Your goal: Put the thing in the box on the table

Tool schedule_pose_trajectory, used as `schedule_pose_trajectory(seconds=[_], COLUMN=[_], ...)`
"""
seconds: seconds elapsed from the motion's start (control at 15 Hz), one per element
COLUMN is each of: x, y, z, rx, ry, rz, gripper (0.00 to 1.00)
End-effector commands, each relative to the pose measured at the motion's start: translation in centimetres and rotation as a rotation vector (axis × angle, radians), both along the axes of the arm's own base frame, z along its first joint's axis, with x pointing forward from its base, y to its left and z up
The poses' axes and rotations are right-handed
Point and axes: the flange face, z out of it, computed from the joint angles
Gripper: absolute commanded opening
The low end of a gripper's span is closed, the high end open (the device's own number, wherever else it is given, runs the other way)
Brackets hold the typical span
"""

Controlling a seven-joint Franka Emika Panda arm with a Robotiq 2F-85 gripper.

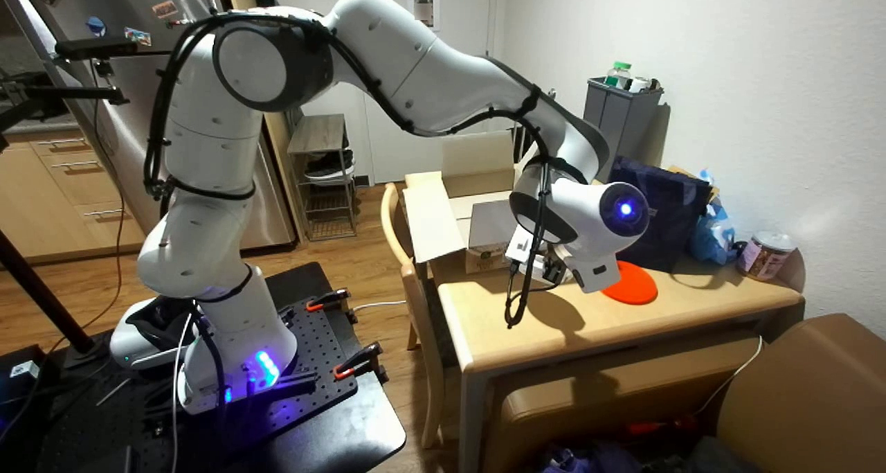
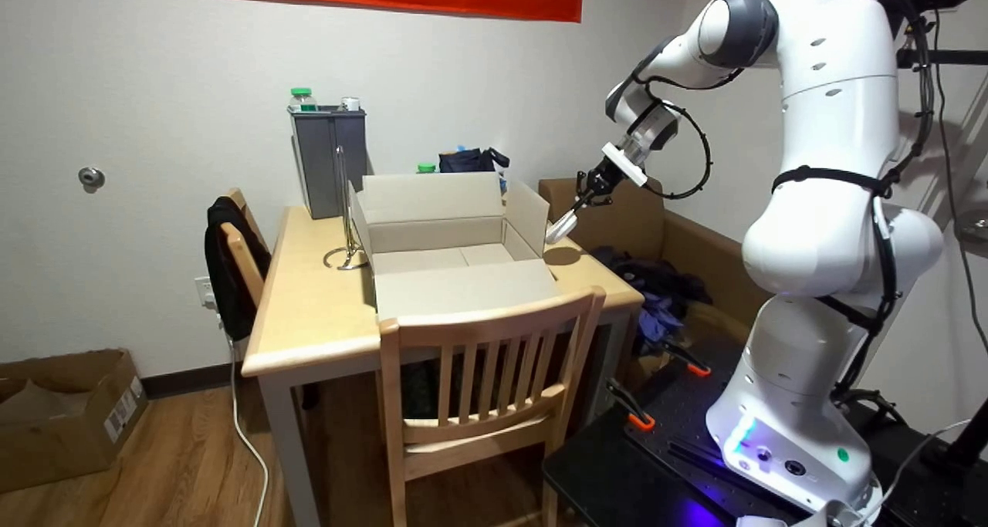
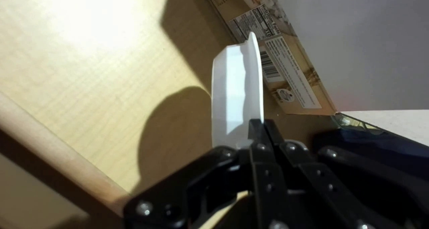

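The white box stands open on the light wooden table, flaps spread; it also shows in an exterior view. In the wrist view, its printed tan side is close on the right. My gripper is shut on the rim of a white shallow dish. The dish hangs tilted beside the box, outside it and above the table, as an exterior view shows dish and gripper. In the remaining exterior view, the arm hides the fingers and dish.
A red-orange disc, dark blue bag and jar are on the table along the wall. A metal stand is beside the box. A wooden chair stands in front; a grey bin is behind.
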Motion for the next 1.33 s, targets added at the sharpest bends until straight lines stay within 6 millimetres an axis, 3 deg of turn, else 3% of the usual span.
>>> schedule_pose_trajectory(seconds=[0.0,0.27,0.53,0.8,1.27], x=[1.2,2.3,1.9,1.1,-0.3], y=[2.2,4.0,3.7,2.3,-0.5], z=[-1.1,-4.5,-7.4,-8.4,-8.3], rx=[0.015,0.046,0.058,0.044,-0.005], ry=[-0.065,-0.051,-0.011,0.003,0.044], rz=[0.058,0.113,0.124,0.116,0.125], gripper=[0.01,0.01,0.01,0.01,0.01])
